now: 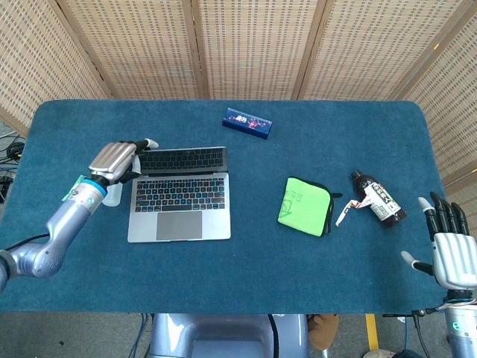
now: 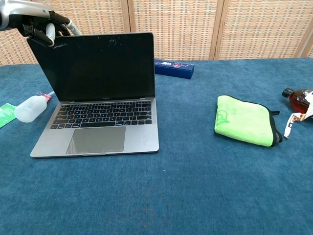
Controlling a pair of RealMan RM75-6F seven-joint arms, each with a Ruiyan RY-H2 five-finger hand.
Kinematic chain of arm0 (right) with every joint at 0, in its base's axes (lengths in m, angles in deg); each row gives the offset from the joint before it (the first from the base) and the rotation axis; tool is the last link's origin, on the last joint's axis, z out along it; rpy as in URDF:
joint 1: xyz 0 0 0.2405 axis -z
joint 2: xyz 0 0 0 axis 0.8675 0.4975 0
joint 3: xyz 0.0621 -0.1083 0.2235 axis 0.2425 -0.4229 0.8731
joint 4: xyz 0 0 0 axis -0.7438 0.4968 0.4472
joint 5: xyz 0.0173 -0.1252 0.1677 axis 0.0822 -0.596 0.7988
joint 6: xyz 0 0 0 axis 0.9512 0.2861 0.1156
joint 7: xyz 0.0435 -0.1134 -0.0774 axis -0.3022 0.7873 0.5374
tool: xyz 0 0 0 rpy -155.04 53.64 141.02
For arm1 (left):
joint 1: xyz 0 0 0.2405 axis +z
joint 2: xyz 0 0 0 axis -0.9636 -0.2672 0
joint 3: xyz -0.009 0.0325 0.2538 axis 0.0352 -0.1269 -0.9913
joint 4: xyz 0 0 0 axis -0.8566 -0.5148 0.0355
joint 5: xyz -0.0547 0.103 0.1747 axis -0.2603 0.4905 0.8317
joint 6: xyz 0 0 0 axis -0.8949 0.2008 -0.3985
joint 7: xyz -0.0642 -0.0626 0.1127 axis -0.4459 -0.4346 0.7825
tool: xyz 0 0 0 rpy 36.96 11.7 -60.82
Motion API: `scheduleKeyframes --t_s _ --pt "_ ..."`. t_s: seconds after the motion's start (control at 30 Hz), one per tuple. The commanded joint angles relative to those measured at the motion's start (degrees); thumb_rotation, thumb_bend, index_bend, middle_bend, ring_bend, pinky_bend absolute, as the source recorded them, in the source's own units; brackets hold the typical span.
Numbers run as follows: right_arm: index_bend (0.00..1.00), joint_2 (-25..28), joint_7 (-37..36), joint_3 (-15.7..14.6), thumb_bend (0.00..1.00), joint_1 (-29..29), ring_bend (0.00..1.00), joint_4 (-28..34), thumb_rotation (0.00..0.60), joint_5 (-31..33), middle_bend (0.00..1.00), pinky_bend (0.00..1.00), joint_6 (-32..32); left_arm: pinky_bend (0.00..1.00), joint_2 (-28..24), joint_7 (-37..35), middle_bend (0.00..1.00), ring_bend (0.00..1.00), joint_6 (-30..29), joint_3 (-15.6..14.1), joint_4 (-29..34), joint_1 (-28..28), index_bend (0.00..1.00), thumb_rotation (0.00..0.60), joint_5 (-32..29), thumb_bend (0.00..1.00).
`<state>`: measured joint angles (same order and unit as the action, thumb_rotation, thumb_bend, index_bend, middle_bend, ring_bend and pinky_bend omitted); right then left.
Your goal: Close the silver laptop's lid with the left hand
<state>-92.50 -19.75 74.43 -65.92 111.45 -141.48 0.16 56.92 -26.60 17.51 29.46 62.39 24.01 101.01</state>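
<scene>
The silver laptop [image 1: 179,195] [image 2: 100,112] stands open on the blue table, its dark screen [image 2: 95,66] leaning a little toward the keyboard. My left hand [image 1: 117,159] [image 2: 34,17] is at the lid's top left corner, fingers curled over the upper edge and touching the back of the lid. It holds nothing. My right hand [image 1: 449,253] hovers at the table's near right edge with fingers spread, far from the laptop, and does not show in the chest view.
A small white squeeze bottle [image 2: 31,107] lies just left of the laptop beside a green card [image 2: 5,114]. A blue box [image 1: 247,122] sits behind the laptop. A green cloth [image 1: 305,205] and a brown bottle [image 1: 377,198] lie to the right.
</scene>
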Motion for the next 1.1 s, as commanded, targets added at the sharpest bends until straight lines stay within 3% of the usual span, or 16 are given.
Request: scheduleKeyframes --t_s 0.03,0.47,1.1 --pt "0.02 0.1 0.0 0.0 0.00 0.0 0.00 0.2 0.600 -0.1 0.00 0.00 0.1 0.25 -1.2 0.4 0.34 0.29 -0.4 -0.6 1.5 0.3 0.27 0.600 0.8 1.00" --pt "0.02 0.6 -0.4 -0.2 0.00 0.1 0.00 0.8 0.600 -0.5 0.00 0.00 0.3 0.26 -4.3 2.3 0.34 0.29 -1.6 -4.1 7.7 2.1 0.27 0.600 5.3 1.00" --pt "0.02 1.1 -1.3 -0.3 0.00 0.3 0.00 1.3 0.600 -0.9 0.00 0.00 0.5 0.26 -0.4 3.3 0.34 0.29 -4.5 -9.3 11.1 5.6 0.27 0.600 12.3 1.00"
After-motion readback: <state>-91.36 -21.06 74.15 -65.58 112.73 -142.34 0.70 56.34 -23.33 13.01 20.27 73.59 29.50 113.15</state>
